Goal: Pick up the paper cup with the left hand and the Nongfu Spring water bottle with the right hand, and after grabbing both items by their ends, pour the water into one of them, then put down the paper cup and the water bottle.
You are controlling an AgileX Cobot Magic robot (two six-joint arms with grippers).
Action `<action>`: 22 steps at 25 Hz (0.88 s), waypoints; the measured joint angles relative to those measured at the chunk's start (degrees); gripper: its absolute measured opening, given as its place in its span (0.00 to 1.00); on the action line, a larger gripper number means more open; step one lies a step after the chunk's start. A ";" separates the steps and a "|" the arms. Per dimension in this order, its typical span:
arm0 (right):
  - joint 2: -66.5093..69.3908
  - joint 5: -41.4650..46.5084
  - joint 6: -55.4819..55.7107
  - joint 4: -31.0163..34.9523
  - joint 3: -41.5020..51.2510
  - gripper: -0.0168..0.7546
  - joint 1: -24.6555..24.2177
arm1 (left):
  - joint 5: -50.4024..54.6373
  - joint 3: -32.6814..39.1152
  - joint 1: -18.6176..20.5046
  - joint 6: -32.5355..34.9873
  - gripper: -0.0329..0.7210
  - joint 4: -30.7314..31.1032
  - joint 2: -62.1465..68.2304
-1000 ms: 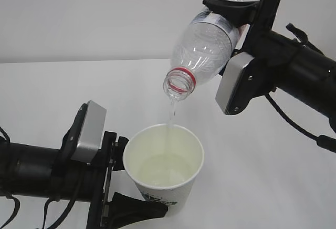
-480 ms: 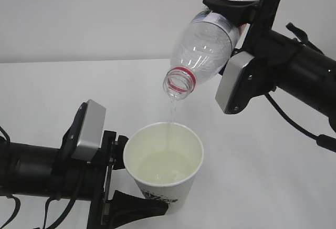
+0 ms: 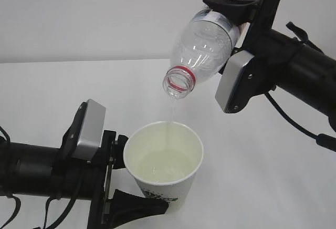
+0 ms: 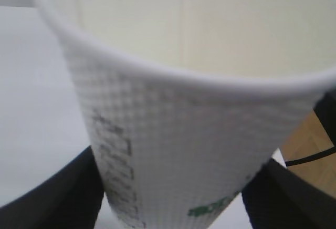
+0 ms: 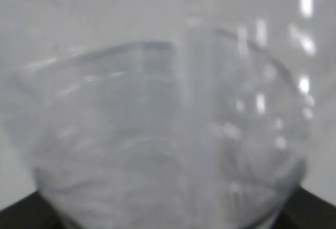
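Near the front of the scene, a white paper cup [image 3: 164,162] stands upright with its mouth open, held low on its body by the left gripper [image 3: 137,204], whose black fingers [image 4: 47,197] pinch it from both sides. Pale water [image 3: 163,166] sits in the bottom of the cup. Above it and slightly to the right, a clear bottle [image 3: 202,48] is tipped steeply, its open mouth with the red neck ring pointing down toward the cup. A thin stream falls from the mouth into the cup. The right gripper [image 3: 239,16] clamps the bottle near its base, fingers closed around it. From the right wrist, the bottle fills the view as a blur. Both arms are black with grey camera boxes. A white table [image 3: 52,87] lies beneath, and a pale wall [image 3: 79,13] is behind.
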 joint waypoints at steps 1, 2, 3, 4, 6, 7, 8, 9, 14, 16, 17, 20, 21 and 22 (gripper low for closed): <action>0.00 0.00 0.00 0.00 0.00 0.66 0.00 | 0.00 0.00 0.00 0.00 0.78 -0.20 0.00; 0.00 0.00 0.00 0.00 0.00 0.66 0.00 | 0.00 0.00 0.00 0.00 0.78 -0.23 0.00; 0.00 0.00 0.00 0.00 0.00 0.66 0.00 | 0.00 0.00 0.00 0.00 0.78 -0.38 0.00; 0.00 -0.11 0.00 0.00 0.00 0.66 0.00 | 0.00 0.00 0.00 0.00 0.78 -0.42 0.00; 0.00 -0.11 0.00 0.00 0.00 0.66 0.00 | 0.00 0.00 0.00 0.00 0.78 -0.52 0.00; 0.00 -0.11 0.00 0.00 0.00 0.66 0.00 | 0.00 0.00 0.00 0.00 0.78 -0.52 0.00; 0.00 -0.11 0.00 0.00 0.00 0.66 0.00 | 0.00 0.00 0.00 0.00 0.78 -0.52 0.00; 0.00 -0.11 0.00 0.00 0.00 0.66 0.00 | 0.00 0.00 0.00 0.00 0.78 -0.56 0.00; 0.00 -0.31 0.00 0.00 0.00 0.66 0.00 | 0.00 0.00 0.00 0.00 0.78 -0.65 0.00; 0.00 -0.31 0.00 0.00 0.00 0.66 0.00 | 0.00 0.00 0.00 0.00 0.78 -0.65 0.00; 0.00 -0.31 0.00 0.00 0.00 0.66 0.00 | 0.00 0.00 0.00 0.00 0.78 -0.65 0.00; 0.00 -0.31 0.00 0.00 0.00 0.66 0.00 | 0.00 0.00 0.00 0.00 0.78 -0.65 0.00; 0.00 -0.31 0.00 0.00 0.00 0.66 0.00 | 0.00 0.00 0.00 0.00 0.78 -0.54 0.00; 0.00 -0.31 0.00 0.00 0.00 0.66 0.00 | 0.00 0.00 0.00 0.00 0.78 -0.43 0.00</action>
